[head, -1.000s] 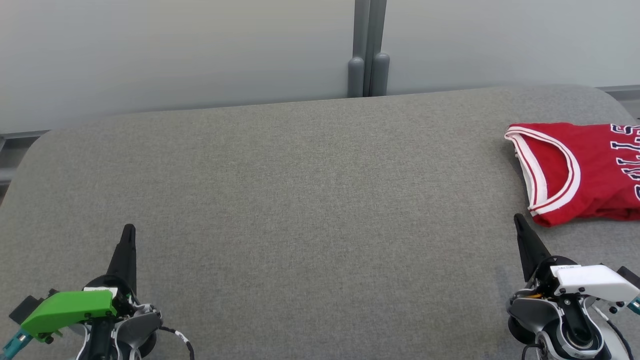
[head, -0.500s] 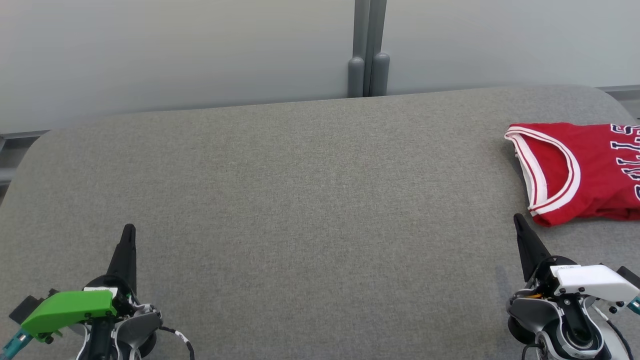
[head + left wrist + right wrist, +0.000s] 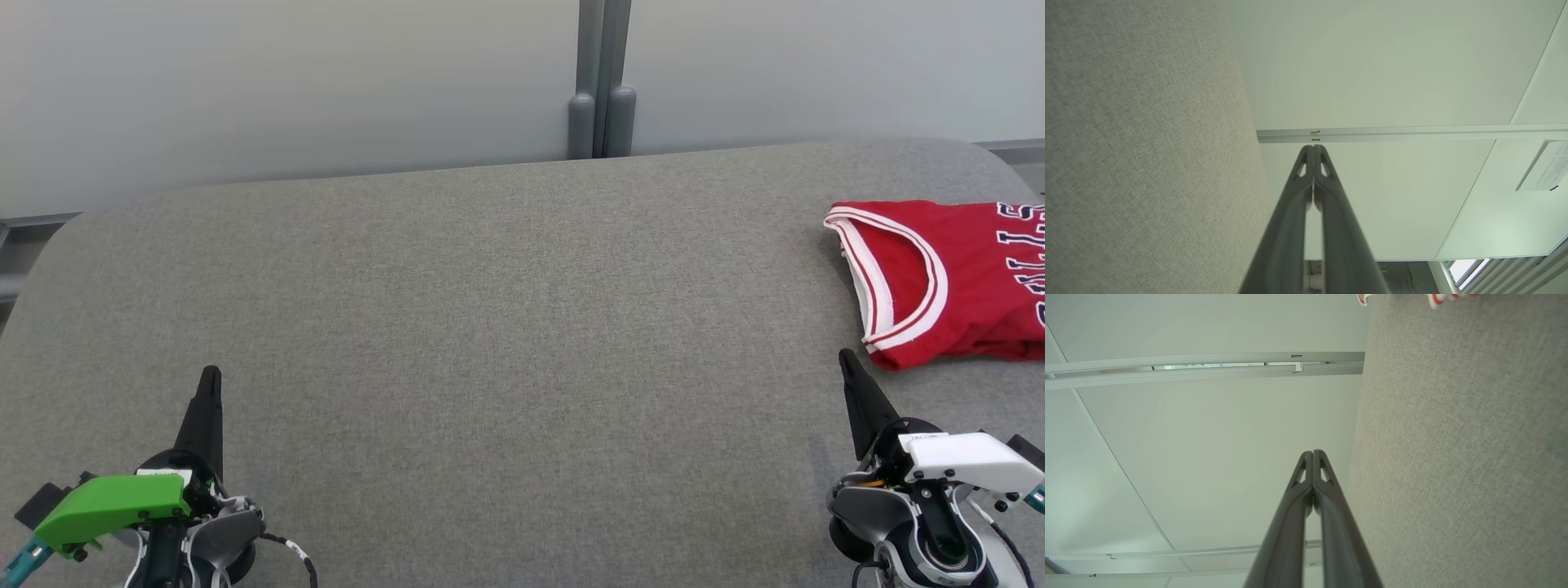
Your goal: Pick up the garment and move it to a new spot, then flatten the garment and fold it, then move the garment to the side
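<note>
One folded red garment [image 3: 967, 286], far right.

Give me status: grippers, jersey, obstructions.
Left gripper shut, empty. Right gripper shut, empty, tip near jersey, not touching. Jersey flat on gray table, right side, partly out of frame. Nothing between.

A grey fabric surface [image 3: 490, 327] runs up to pale frosted wall panels [image 3: 286, 82], split behind it by a grey post [image 3: 602, 77].

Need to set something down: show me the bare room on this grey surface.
Bare: the grey surface from its left edge across the middle to the red jersey, and back to the pale wall. Crowded only at the right edge, where the jersey lies.
</note>
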